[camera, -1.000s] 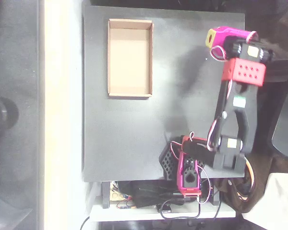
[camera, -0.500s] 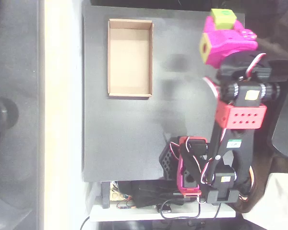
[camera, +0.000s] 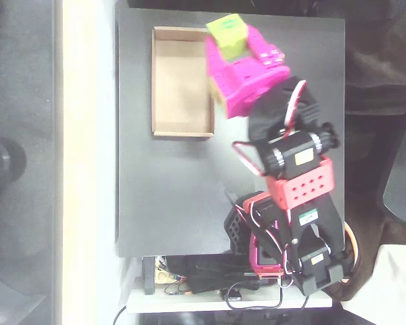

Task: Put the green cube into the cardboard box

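— Cube first: where's it sitting?

— Up in the air. The green cube [camera: 228, 35] is at the tip of the magenta jaws [camera: 231, 49], lifted off the counter [camera: 169, 196]. From the overhead view it shows near the top of the picture, just right of the cardboard box [camera: 183, 81], about level with the box's upper right corner.

— So the jaws have it?

— Yes, closed on it. The cube pokes out past the pink fingers, its lime top face in plain sight, a bit tilted.

— Is it over the box yet?

— Not quite. The cube sits just beside the right wall, and the pink gripper body overlaps that wall's edge as seen from above. How high it hangs I can't tell from this angle.

— And the box itself?

— Tan tray, long side running up and down the picture, lying flat on the dark counter toward the upper left.

— What about the rest of the arm?

— It reaches up from its base at the lower right, a red block with holes [camera: 300, 184] midway along, black links and looping pink cable around it. A tangle of wires [camera: 203, 277] lies along the counter's lower edge.
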{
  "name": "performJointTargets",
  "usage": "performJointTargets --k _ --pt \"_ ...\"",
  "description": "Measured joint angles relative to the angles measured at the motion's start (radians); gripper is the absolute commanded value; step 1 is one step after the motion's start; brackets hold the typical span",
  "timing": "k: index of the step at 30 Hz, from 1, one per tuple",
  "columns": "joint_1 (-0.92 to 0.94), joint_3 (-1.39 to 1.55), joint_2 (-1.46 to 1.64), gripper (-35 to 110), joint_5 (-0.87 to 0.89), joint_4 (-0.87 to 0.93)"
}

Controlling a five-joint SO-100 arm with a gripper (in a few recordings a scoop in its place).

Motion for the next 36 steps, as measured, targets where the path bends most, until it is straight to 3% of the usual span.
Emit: performJointTargets --k 8,36 --pt "-0.1 0.0 -0.114 15 0.0 -0.038" --pt "-0.141 0.0 -0.749 15 0.0 -0.048"
